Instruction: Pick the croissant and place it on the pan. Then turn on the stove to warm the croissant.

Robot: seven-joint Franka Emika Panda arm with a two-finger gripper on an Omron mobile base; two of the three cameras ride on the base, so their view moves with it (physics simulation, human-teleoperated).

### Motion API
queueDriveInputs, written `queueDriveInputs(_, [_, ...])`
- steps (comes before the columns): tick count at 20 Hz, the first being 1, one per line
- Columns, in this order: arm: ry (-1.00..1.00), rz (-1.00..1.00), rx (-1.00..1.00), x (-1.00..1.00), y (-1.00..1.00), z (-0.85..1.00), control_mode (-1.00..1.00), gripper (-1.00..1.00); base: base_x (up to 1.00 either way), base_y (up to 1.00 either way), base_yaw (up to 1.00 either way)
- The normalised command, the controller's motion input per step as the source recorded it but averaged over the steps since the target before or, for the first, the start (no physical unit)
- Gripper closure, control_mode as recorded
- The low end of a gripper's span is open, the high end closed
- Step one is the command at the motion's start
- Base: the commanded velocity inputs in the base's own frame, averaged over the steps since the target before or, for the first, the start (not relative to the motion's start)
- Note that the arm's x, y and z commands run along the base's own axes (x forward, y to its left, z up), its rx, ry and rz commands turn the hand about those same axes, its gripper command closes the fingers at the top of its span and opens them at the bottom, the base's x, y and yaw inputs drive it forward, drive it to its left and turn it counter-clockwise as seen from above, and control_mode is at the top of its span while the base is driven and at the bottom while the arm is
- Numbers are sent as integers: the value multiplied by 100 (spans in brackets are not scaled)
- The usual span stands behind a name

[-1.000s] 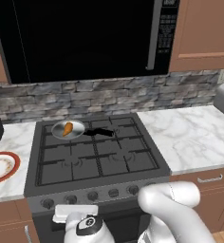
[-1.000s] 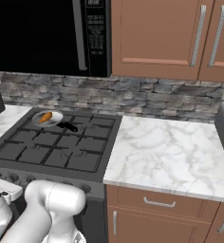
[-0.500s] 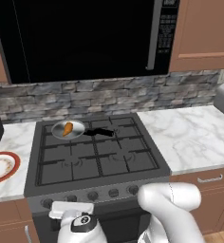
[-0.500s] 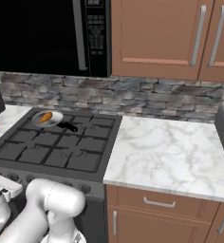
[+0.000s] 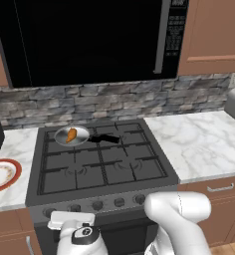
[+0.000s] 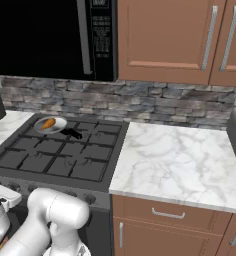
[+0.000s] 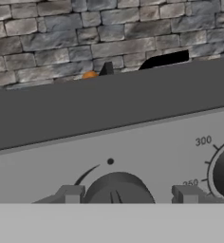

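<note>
- croissant (image 5: 70, 134) is lying in the pan (image 5: 79, 137) on the stove's (image 5: 102, 164) back left burner, pan handle pointing right.
- gripper (image 7: 126, 194) is sitting at the front panel, its fingers (image 7: 70, 193) flanking a round knob (image 7: 116, 189) on either side.
- whether the fingers are pressing the knob: cannot tell.
- plate (image 5: 1, 173) is resting on the counter left of the stove.
</note>
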Motion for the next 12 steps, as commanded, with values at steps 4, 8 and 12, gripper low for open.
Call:
queueDriveInputs(4, [-1,0,0,20,0,-30,-100,100,0,0,0])
queueDriveInputs(8, [0,0,0,32,0,-31,-100,100,0,0,0])
queueDriveInputs(12, [-2,0,0,34,-13,-47,-100,100,0,0,0])
